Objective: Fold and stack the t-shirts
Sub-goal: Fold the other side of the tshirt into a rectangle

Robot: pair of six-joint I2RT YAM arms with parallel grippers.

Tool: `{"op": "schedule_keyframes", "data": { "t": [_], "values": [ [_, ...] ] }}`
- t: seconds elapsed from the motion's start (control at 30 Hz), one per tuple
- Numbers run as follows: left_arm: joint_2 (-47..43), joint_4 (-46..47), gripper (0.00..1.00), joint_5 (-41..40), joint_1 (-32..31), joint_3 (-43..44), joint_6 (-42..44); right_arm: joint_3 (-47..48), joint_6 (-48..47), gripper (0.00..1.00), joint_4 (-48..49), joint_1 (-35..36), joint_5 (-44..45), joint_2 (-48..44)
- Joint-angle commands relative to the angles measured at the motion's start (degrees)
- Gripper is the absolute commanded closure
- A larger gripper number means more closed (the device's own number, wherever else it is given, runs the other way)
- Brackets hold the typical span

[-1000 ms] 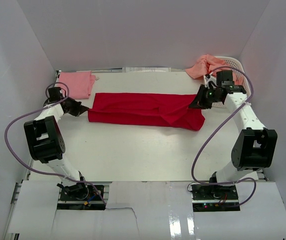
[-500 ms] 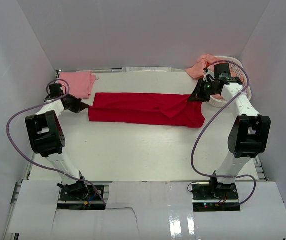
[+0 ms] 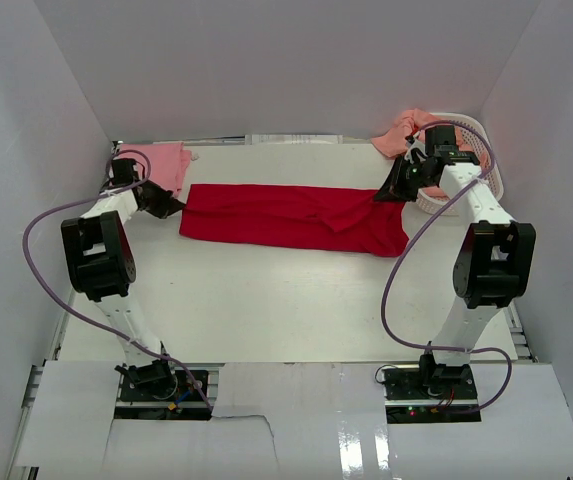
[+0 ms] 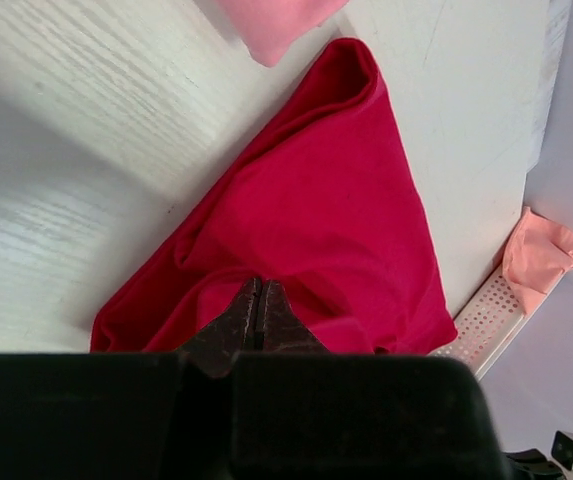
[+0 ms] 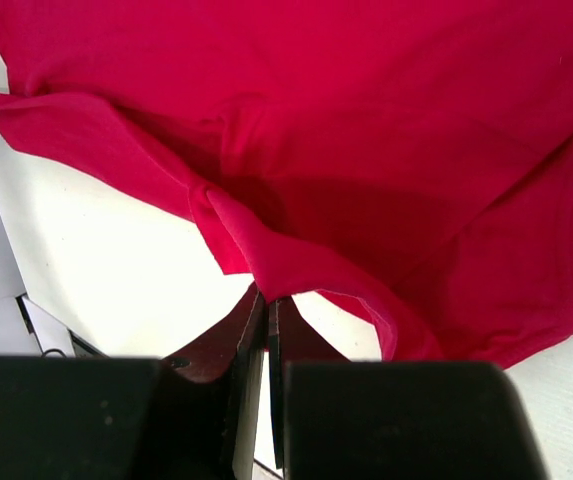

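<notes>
Red t-shirt point(image 3: 286, 215) stretched flat; left gripper point(image 3: 173, 208), right gripper point(image 3: 382, 196) each clamped on opposite ends.

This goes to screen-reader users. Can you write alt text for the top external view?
A red t-shirt lies stretched in a long band across a white table, its ends pinched by the left gripper and right gripper. A folded pink t-shirt sits back left; a salmon t-shirt drapes over a white basket back right.
</notes>
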Motion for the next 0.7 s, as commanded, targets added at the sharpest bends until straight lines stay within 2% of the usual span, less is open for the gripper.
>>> {"op": "schedule_keyframes", "data": {
  "t": [0.0,0.4,0.67],
  "values": [
    [0.5,-0.5,1.0,-0.7,-1.6,2.7,0.6,3.3,0.1,0.92,0.9,-0.3,-0.5,0.5],
    [-0.5,-2.3,1.0,-4.1,-1.8,3.5,-0.3,4.8,0.2,0.92,0.8,-0.5,-0.2,2.5],
    [0.3,-2.5,1.0,-3.1,-0.8,4.3,-1.0,7.4,0.5,0.92,0.7,-0.5,-0.2,5.4]
  ]
}}
